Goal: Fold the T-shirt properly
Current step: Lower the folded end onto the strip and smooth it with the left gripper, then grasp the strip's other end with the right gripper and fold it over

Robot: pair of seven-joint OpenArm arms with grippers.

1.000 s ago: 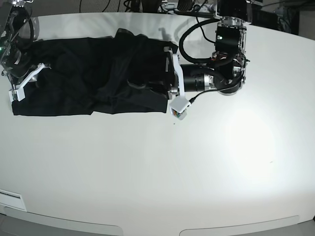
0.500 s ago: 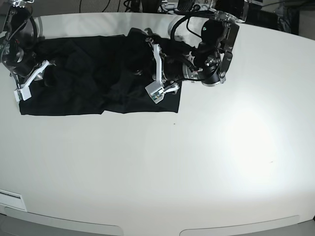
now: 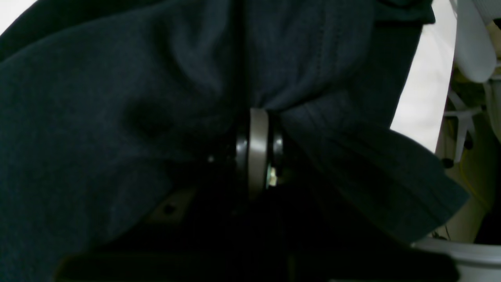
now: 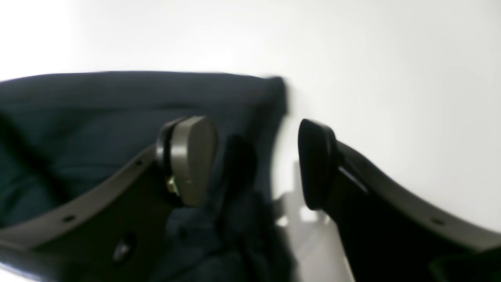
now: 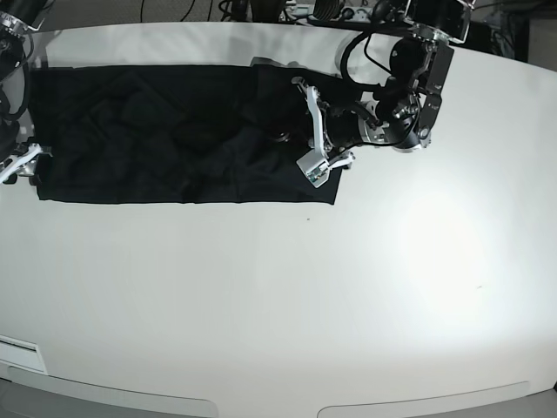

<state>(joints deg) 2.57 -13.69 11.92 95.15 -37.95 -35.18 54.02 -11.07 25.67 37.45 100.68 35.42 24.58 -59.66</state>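
The black T-shirt [image 5: 157, 131] lies spread as a wide, wrinkled rectangle across the back of the white table [image 5: 305, 305]. My left gripper [image 5: 291, 131] lies on its right part and is shut on a bunched fold of the T-shirt [image 3: 117, 98]; one grey finger [image 3: 258, 149] shows among the cloth. My right gripper [image 5: 26, 161] is at the shirt's left edge. In the right wrist view it [image 4: 254, 160] is open, its grey pad [image 4: 191, 156] over the T-shirt [image 4: 98, 117] and its black pad [image 4: 317, 160] over bare table.
The table's front edge [image 5: 261, 405] runs along the bottom of the base view. Cables and equipment [image 5: 322, 10] stand behind the table's far edge. A white chair [image 3: 469, 47] shows beyond the table in the left wrist view.
My left gripper has pulled the cloth to the right and the shirt now lies flatter and wider. My right gripper has moved left and up to the shirt's left edge.
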